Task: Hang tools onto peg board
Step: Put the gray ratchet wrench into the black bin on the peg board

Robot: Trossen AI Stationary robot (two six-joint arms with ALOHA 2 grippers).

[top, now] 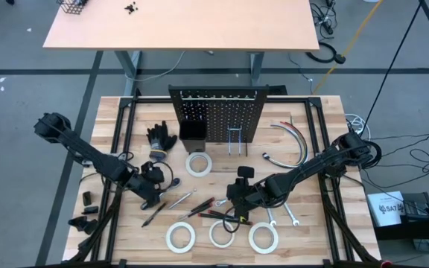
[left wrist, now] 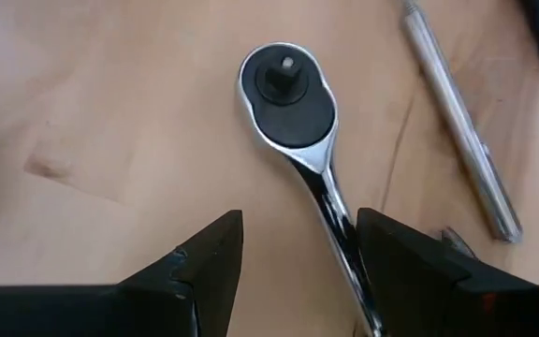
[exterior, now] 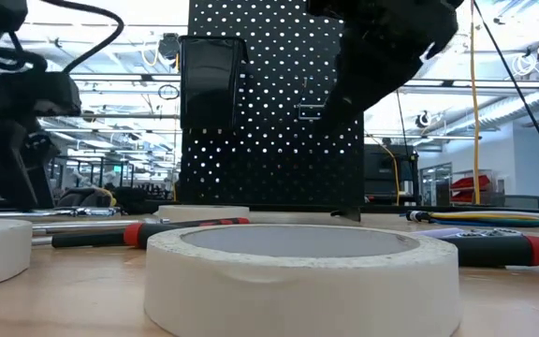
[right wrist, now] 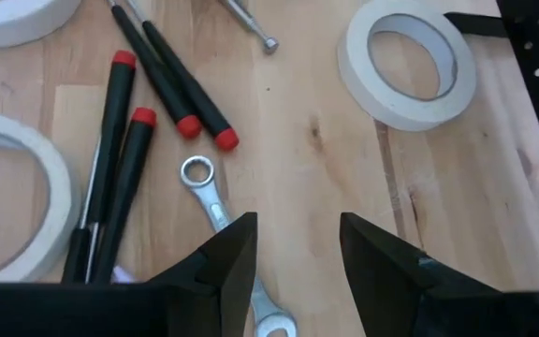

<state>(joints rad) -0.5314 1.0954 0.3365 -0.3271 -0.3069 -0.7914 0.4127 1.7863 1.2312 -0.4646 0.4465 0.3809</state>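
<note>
A silver ratchet (left wrist: 288, 94) lies flat on the wooden table. My left gripper (left wrist: 298, 229), at the table's near left (top: 153, 197), hangs open just over its handle (left wrist: 337, 220), one finger on each side; the handle runs close along one finger. My right gripper (right wrist: 298, 234) is open above the table's near middle (top: 241, 214), over a small silver wrench (right wrist: 215, 206) and beside red-and-black screwdrivers (right wrist: 129, 140). White tape rolls (top: 198, 164) (top: 221, 234) lie flat on the table. The black peg board (top: 218, 115) stands upright at the far middle.
Black gloves (top: 161, 139) lie left of the peg board and its small black bin (top: 194, 132). Curved grey hoses (top: 293, 138) lie to its right. More tape rolls (top: 180, 237) (top: 262, 238) sit along the near edge. A thin silver rod (left wrist: 457, 122) lies beside the ratchet.
</note>
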